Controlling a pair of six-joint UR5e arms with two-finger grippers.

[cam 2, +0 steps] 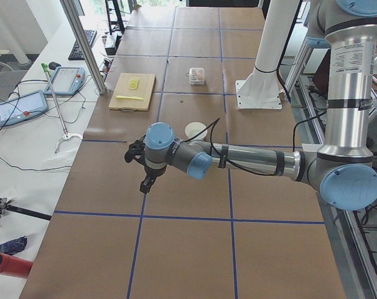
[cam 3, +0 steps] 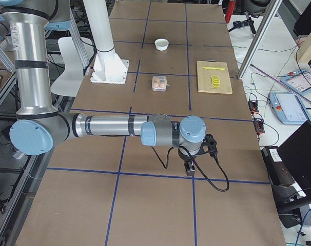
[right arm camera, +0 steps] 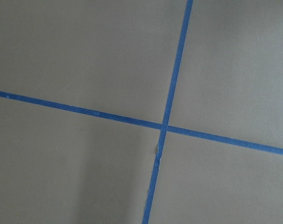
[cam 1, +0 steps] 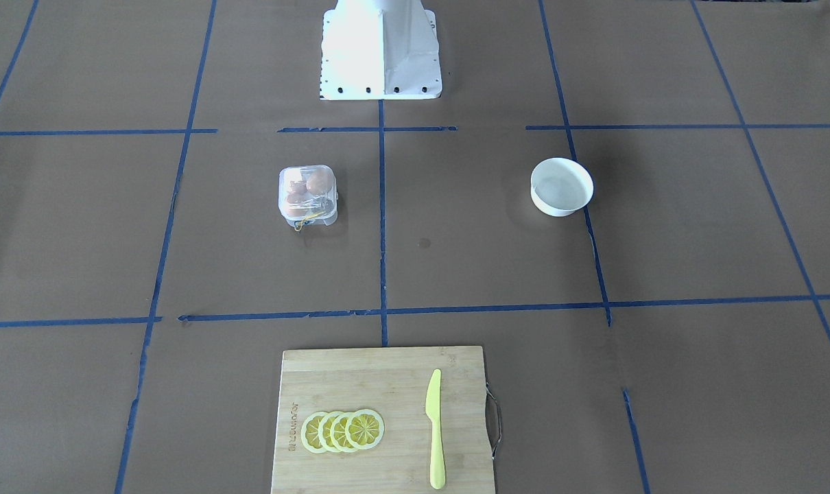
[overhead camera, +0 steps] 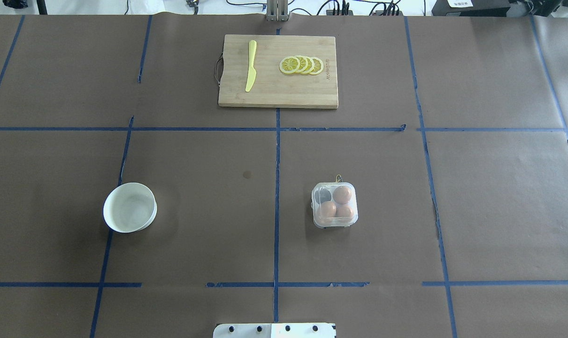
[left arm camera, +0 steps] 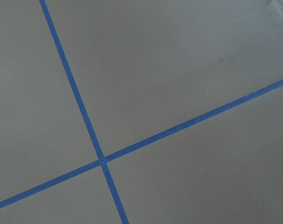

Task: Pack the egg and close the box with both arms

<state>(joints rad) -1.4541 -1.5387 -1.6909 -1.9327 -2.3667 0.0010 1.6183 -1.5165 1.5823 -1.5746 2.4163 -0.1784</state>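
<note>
Seemingly parked wide to leave the view unobstructed, the left gripper [cam 2: 145, 184] and right gripper [cam 3: 189, 168] hang over opposite ends of the table [overhead camera: 195, 244], their finger opening impossible to tell, well apart from the box [overhead camera: 334, 205], which sits near centre holding three eggs [overhead camera: 342, 194].

Brown table [overhead camera: 500, 211], blue tape grid [overhead camera: 277, 155], white side bench [cam 2: 27, 143]

Left end effector [cam 2: 145, 185], right end effector [cam 3: 188, 170]: jaw state unreadable; pedestal base [overhead camera: 274, 330] cropped.
</note>
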